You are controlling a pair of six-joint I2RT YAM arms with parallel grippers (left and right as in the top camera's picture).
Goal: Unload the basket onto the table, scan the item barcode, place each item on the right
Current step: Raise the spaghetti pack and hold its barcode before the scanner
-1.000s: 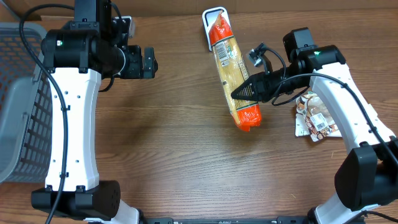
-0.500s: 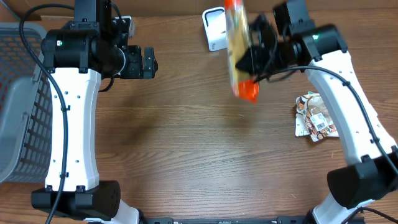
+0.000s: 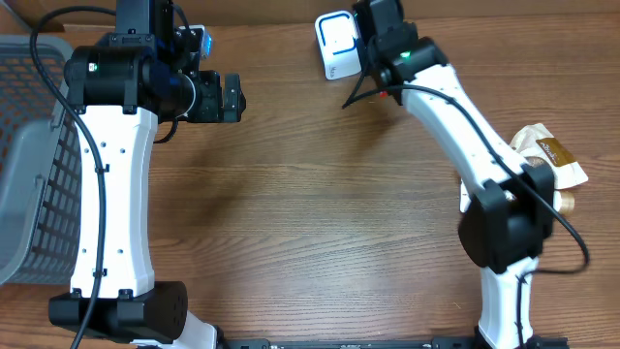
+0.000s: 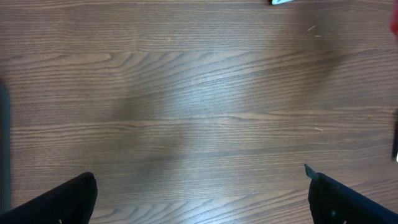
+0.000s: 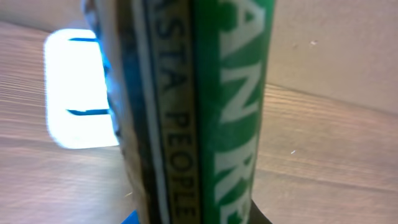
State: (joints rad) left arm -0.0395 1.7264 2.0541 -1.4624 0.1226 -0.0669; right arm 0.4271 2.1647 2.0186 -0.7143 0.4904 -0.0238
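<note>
Brown wood-grain tabletop (image 3: 291, 223) carries the whole scene. From overhead, the scanner (image 3: 336, 44) stands at the far edge, its white face framed in blue. The right arm (image 3: 455, 116) reaches up beside it. Its wrist covers the right gripper (image 3: 376, 39) and nearly all of the pasta packet (image 5: 186, 112), so this view cannot show the grip. Well to the scanner's left, the left gripper (image 3: 225, 97) hangs over bare wood, with a grey basket (image 3: 39, 165) further left again. A crumpled snack pack (image 3: 547, 155) lies well to the scanner's right.

The left wrist view shows only wood and two dark fingertips (image 4: 68, 199) at the lower corners, spread wide with nothing between them.

The right wrist view gives what overhead hides. The packet stands upright close against the lens, its green band and pale lettering facing the camera. The scanner's lit face is just behind it to the left. The fingers are barely seen, but a packet held off the table like this reads as pinched between them. No barcode is visible.

By its look, the packet is light, its film slick and crinkly, and its contents brittle. A firm hold across the middle, clear of the barcode, should suit.
</note>
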